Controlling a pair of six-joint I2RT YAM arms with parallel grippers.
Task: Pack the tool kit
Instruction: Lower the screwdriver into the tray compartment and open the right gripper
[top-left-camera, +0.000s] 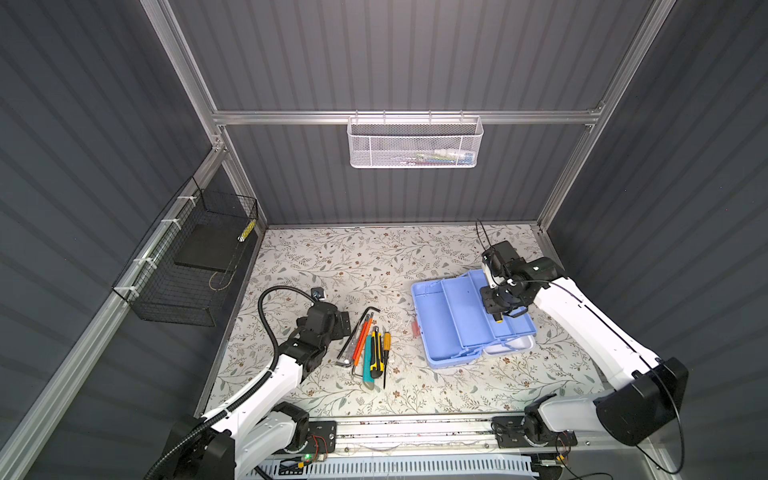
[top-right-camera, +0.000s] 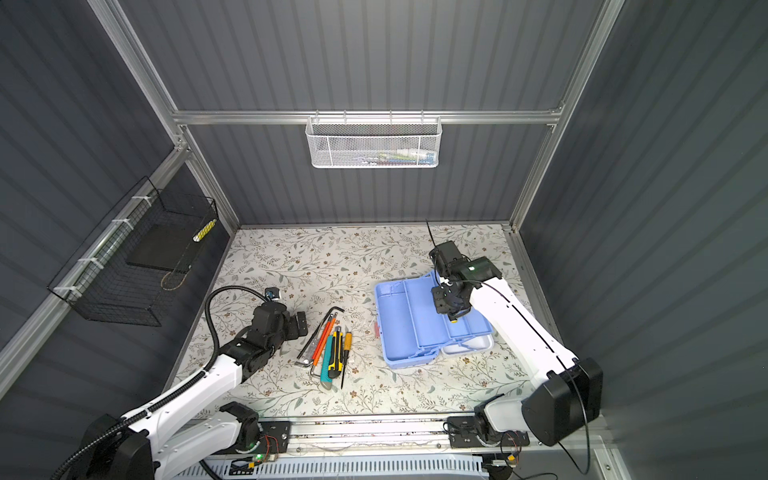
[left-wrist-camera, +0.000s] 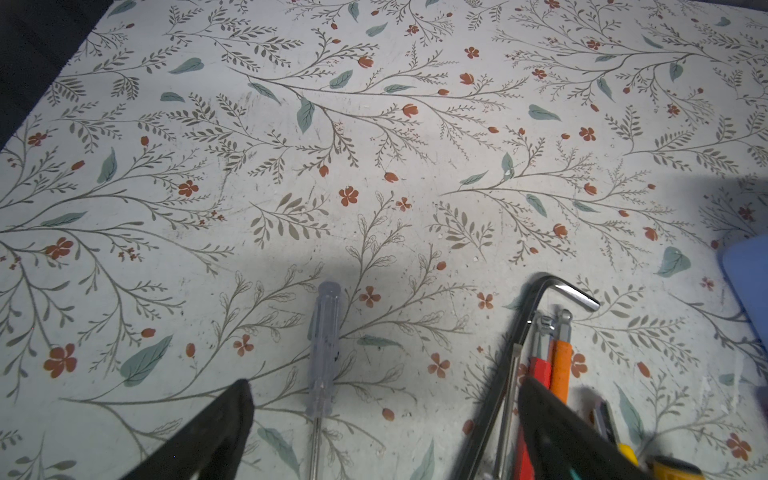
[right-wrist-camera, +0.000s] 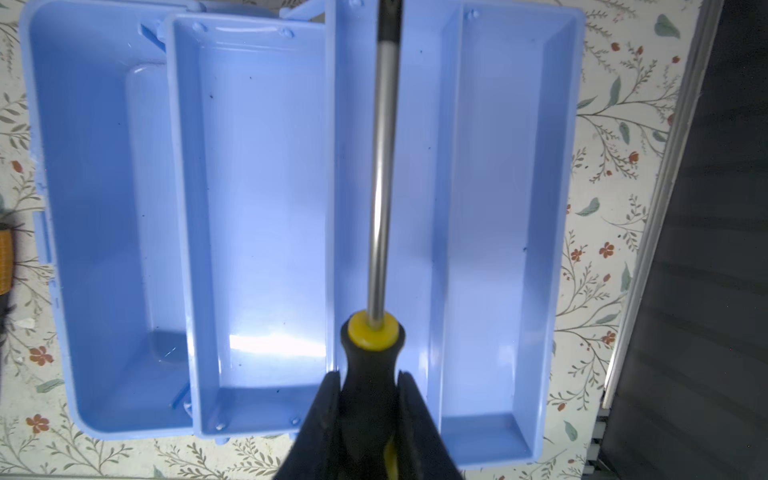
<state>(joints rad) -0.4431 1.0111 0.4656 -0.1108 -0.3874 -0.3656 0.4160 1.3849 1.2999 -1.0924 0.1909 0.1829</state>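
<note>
Right wrist | right tool (right-wrist-camera: 370, 380) clamps screwdriver (right-wrist-camera: 384, 166) | shaft along blue box (right-wrist-camera: 257, 208) length | left tool (left-wrist-camera: 386, 395) wide

We cannot make out the contents of the white mesh basket (top-left-camera: 414, 143), upper middle in both top views. The white lid (top-left-camera: 513, 347), lower right of centre, is mostly hidden by the blue trays (top-left-camera: 453, 316). In the right wrist view, frame edges cut off the tip and handle end of the screwdriver (right-wrist-camera: 382, 166).
</note>
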